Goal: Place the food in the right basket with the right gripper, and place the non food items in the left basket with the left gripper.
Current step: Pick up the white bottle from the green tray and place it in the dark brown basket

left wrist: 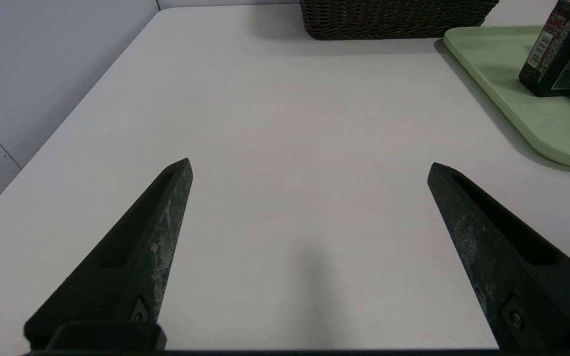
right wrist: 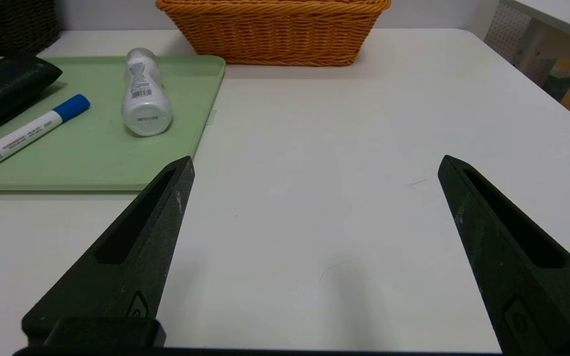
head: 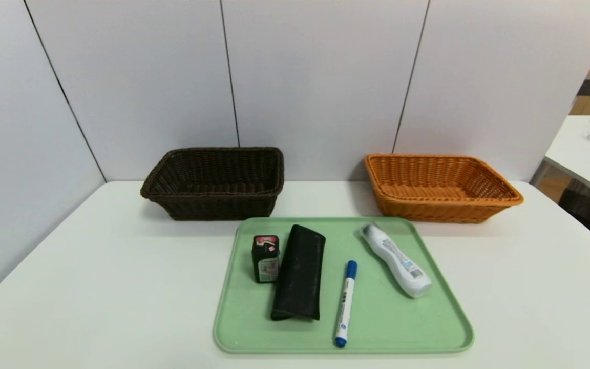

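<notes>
A green tray (head: 418, 328) in the middle of the table carries a small dark carton (head: 266, 259), a black case (head: 299, 272), a blue-capped marker (head: 345, 303) and a white bottle (head: 395, 259) lying on its side. Behind it stand a dark brown basket (head: 214, 182) on the left and an orange basket (head: 437, 187) on the right. My left gripper (left wrist: 309, 167) hovers open over bare table left of the tray (left wrist: 502, 84). My right gripper (right wrist: 315, 163) is open over bare table right of the tray (right wrist: 92, 158). Neither arm shows in the head view.
White wall panels close the table's back and left. Another white table (head: 582, 148) with a dark basket stands off to the far right. The carton (left wrist: 562, 49) is the tray item nearest my left gripper; the bottle (right wrist: 144, 96) is nearest my right.
</notes>
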